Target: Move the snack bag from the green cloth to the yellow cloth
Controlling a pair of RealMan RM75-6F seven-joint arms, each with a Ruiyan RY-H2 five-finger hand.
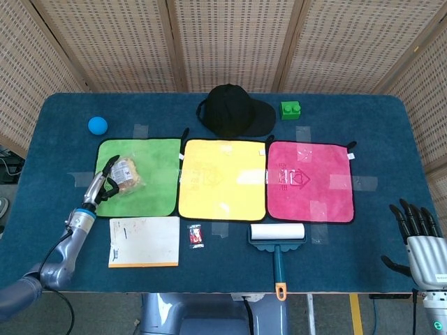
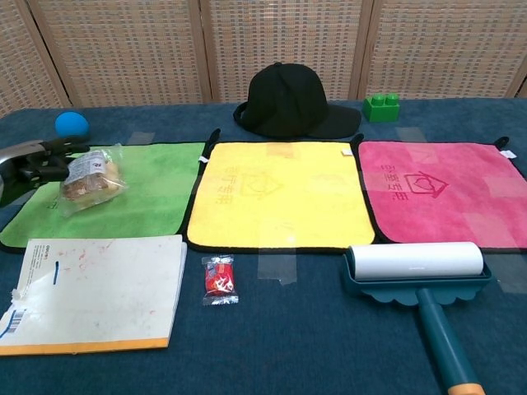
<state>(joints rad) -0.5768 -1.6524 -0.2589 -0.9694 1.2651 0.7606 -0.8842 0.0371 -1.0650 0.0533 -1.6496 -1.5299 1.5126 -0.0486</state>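
- One snack bag [image 1: 128,174] lies on the green cloth [image 1: 150,181], toward that cloth's left side; it is clear plastic with brownish pieces inside, and it lies flat in both views.
- One left hand [image 1: 103,184] lies at the left edge of the green cloth, with its dark fingers [image 2: 51,162] stretched toward the bag and reaching its left end. The chest view shows the fingertips against the plastic, but neither view shows plainly whether they have closed on the bag, so I cannot tell whether it is held.
- One right hand [image 1: 418,235] is at the near right corner of the table [image 1: 63,115], well apart from everything else. Its fingers are spread and upright, and it holds nothing.
- Three cloths lie in a row, side by side: green on the left, one yellow cloth [image 1: 223,179] in the middle, one pink cloth [image 1: 311,180] on the right. The yellow one has nothing on it.
- One black cap [image 1: 232,110] sits just behind the yellow cloth.
- One green toy brick [image 1: 290,109] stands to the right of the cap.
- One blue ball [image 1: 97,125] rests behind the green cloth, toward the table's far left.
- One white notebook [image 1: 144,241] with an orange lower edge lies just in front of the green cloth.
- One small red sweet wrapper [image 1: 195,236] lies beside the notebook, on its right.
- One lint roller [image 1: 278,236] with a teal handle lies in front of the gap between the yellow and pink cloths.
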